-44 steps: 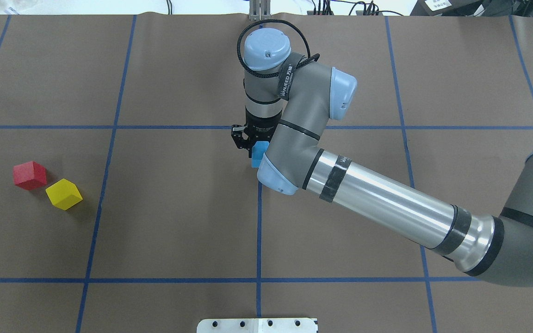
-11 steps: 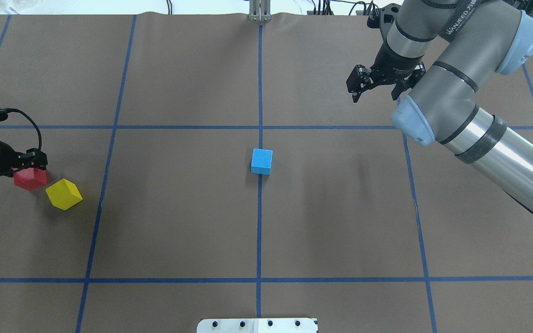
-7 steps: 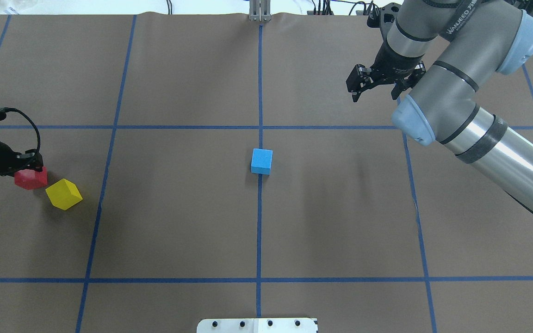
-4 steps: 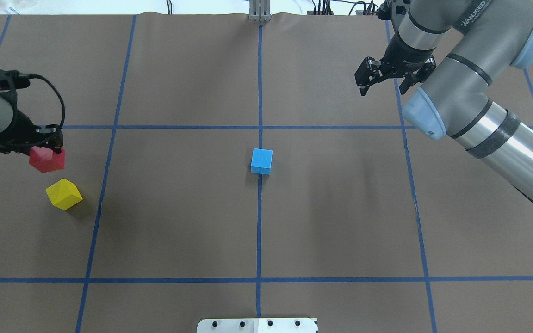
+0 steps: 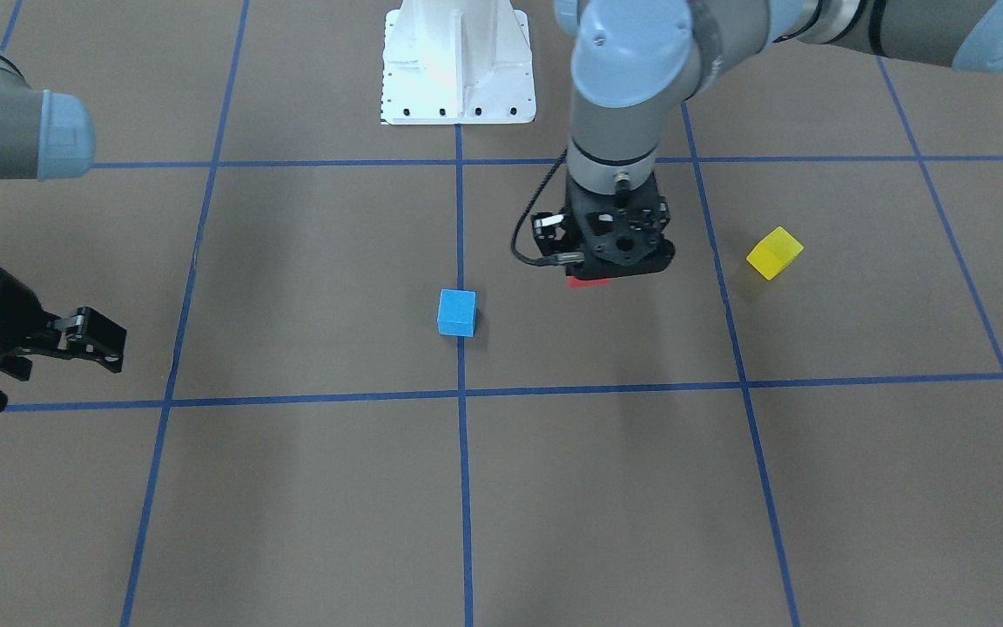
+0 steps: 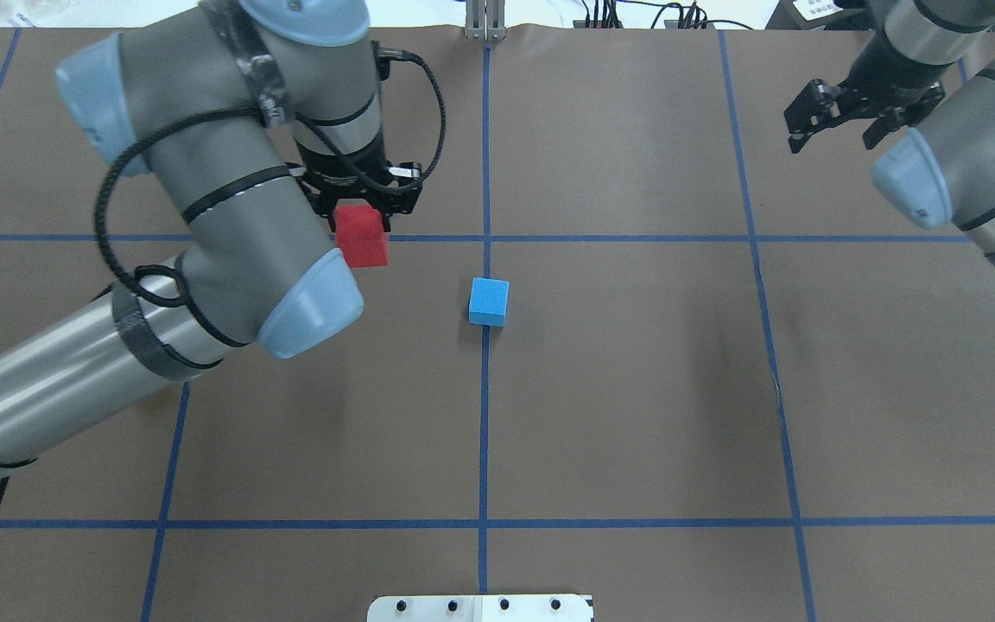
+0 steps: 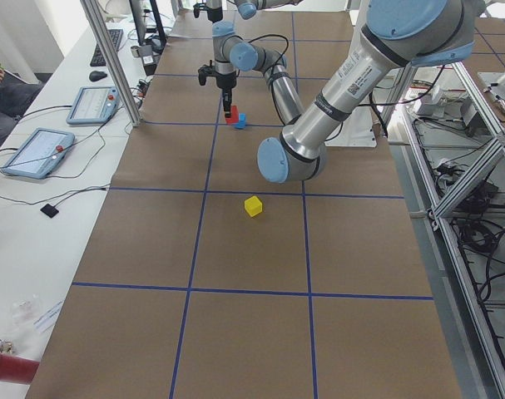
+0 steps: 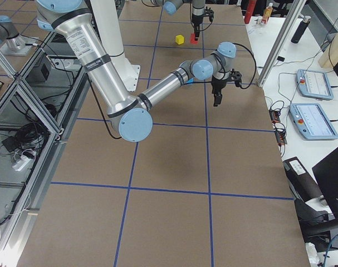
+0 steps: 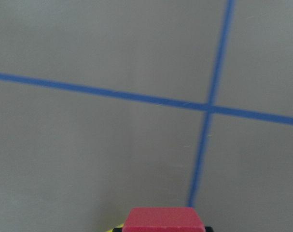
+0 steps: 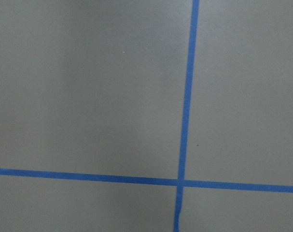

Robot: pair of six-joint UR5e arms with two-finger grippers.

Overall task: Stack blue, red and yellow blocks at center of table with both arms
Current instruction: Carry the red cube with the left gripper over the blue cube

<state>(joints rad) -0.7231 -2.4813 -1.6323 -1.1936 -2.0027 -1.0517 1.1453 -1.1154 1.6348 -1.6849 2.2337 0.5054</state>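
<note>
The yellow block (image 5: 774, 253) lies on the worktop (image 6: 636, 389) out on the robot's left. The left claw (image 6: 361, 212) is clamped on the red block (image 6: 364, 242), seemingly held off the surface. The blue block (image 6: 489, 301) sits at the centre line, to that claw's right and slightly nearer the robot's base. This arm is much the closer. The right claw (image 6: 834, 138) hangs spread and empty, well apart.

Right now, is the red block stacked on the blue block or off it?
Off. The left end effector holds the red block beside the blue block, apart from it; the blue block's top is bare.
</note>
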